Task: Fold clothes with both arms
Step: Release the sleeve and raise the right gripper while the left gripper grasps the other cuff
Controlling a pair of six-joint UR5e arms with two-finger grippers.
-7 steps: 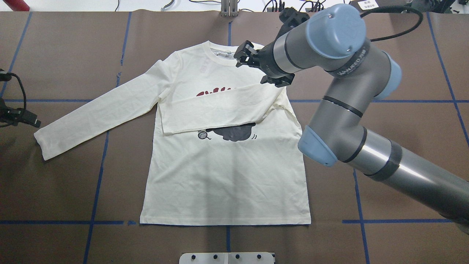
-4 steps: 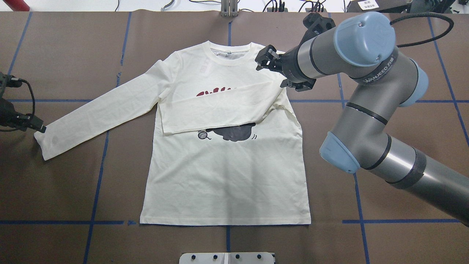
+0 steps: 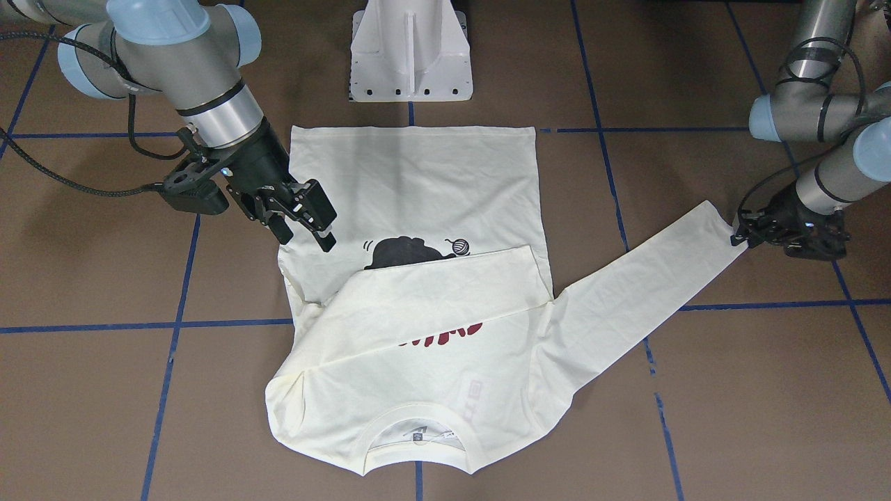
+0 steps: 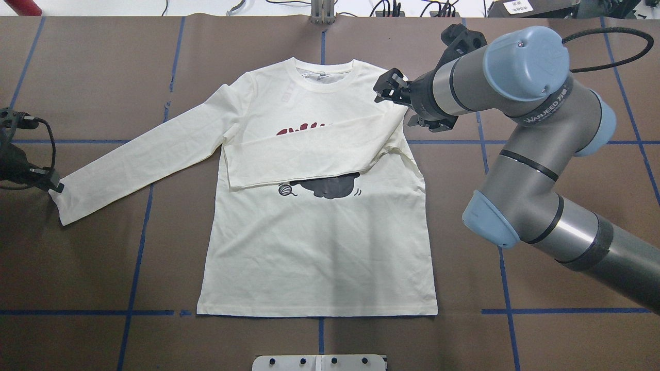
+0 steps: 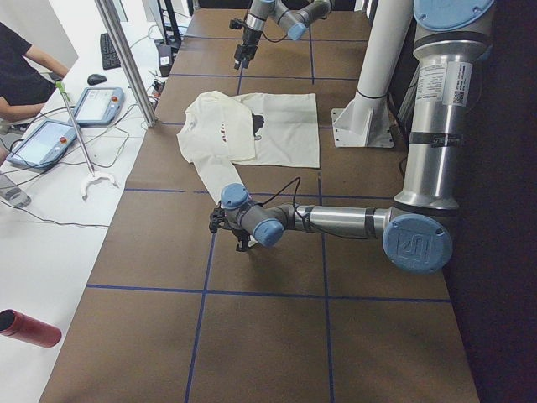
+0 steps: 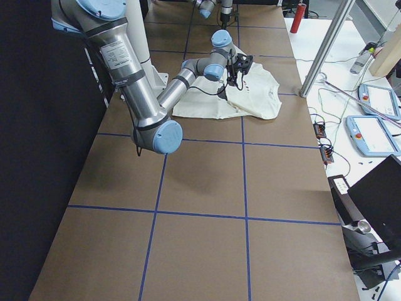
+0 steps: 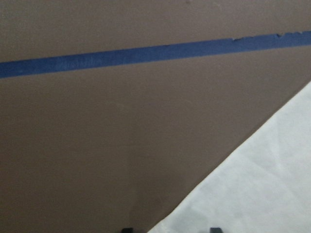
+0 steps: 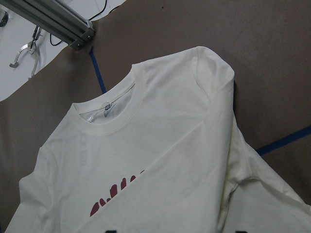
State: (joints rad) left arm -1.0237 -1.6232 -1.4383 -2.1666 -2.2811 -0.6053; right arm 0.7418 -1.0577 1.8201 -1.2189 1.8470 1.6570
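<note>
The cream-white shirt (image 4: 309, 247) lies flat on the brown table, print side up. One sleeve (image 4: 309, 152) is folded across the chest and covers part of the black cat and the red lettering. The other sleeve (image 4: 139, 154) stretches out straight. My left gripper (image 4: 51, 185) sits low at that sleeve's cuff (image 3: 717, 223). In the left wrist view its fingertips stand apart, open, with the cuff edge (image 7: 262, 184) between them. My right gripper (image 4: 393, 109) hovers open over the shoulder beside the ribbed neckline (image 8: 112, 121), holding nothing.
The white pedestal (image 3: 411, 56) stands at the hem side of the shirt. Blue tape lines (image 4: 136, 232) cross the table. A metal post (image 4: 322, 10) rises at the far edge. Beyond it are a desk with tablets (image 5: 92, 105) and a seated person (image 5: 25, 75).
My right gripper has drawn back from the neckline to the shoulder, still open. My left gripper has come down at the cuff of the outstretched sleeve.
</note>
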